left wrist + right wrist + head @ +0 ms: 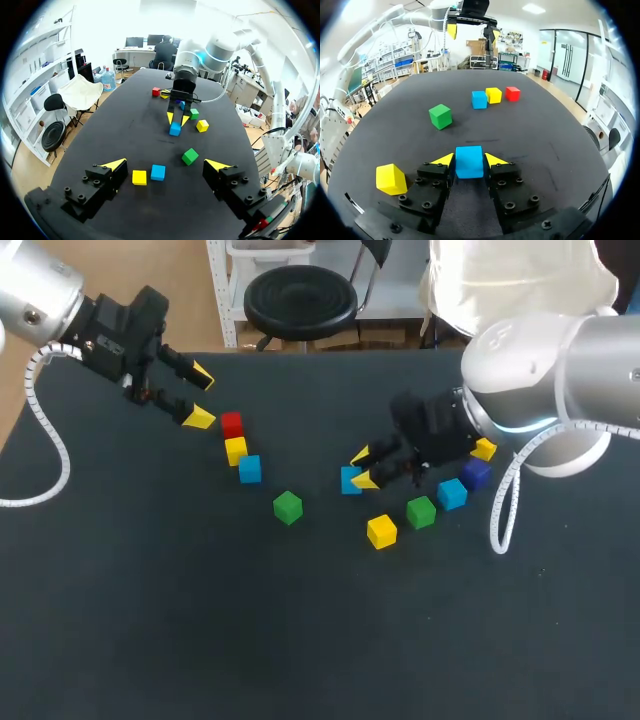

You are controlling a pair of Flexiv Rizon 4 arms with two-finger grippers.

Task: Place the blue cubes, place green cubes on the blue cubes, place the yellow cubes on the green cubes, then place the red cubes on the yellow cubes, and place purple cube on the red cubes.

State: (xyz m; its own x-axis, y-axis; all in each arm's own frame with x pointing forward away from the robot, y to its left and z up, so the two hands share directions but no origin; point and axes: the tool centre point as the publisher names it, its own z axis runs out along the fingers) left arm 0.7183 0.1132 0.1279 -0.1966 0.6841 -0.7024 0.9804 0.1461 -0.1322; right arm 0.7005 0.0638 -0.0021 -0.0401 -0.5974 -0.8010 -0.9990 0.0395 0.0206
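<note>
While right claw (470,159) grips blue cube (469,164), dark table (545,130)

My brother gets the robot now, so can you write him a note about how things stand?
Left pincer: open, empty, beside a row of red cube, yellow cube, blue cube.
Right pincer: shut on the second blue cube, mid-table.
Loose near it: third blue cube, front yellow cube, near green cube, purple cube; lone green cube stands between the groups.
Done: nothing stacked. Left: every layer, blue up to purple.
</note>
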